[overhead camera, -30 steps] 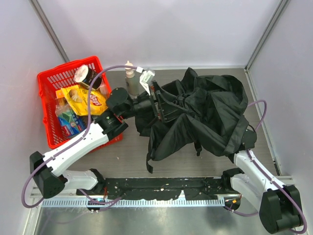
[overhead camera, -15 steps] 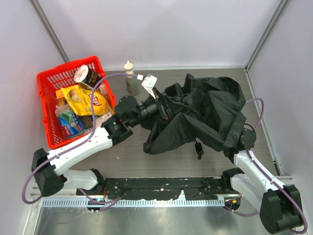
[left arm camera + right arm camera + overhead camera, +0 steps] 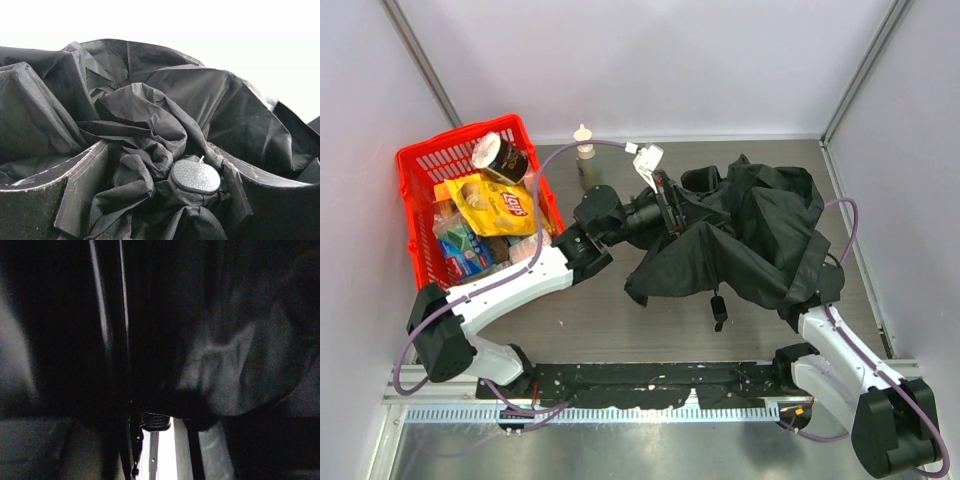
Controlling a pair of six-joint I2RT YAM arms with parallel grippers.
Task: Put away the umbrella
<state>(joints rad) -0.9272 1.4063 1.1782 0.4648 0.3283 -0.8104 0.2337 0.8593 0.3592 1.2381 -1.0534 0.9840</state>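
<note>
Umbrella (image 3: 750, 235), held up crumpled above the right half of the worktop (image 3: 600, 315). The canopy is collapsed but loose: not yet gathered, wrapped or stowed, so I judge most of the task is left. My left fingers (image 3: 55, 195) stand apart, straddling the crown cap (image 3: 195, 176) and bunched fabric. My right fingers are buried under the canopy; they are partly open, but I cannot tell whether they grip anything. The red basket (image 3: 420, 165) and bottle (image 3: 586, 160) crowd the left; bare worktop lies in front.
</note>
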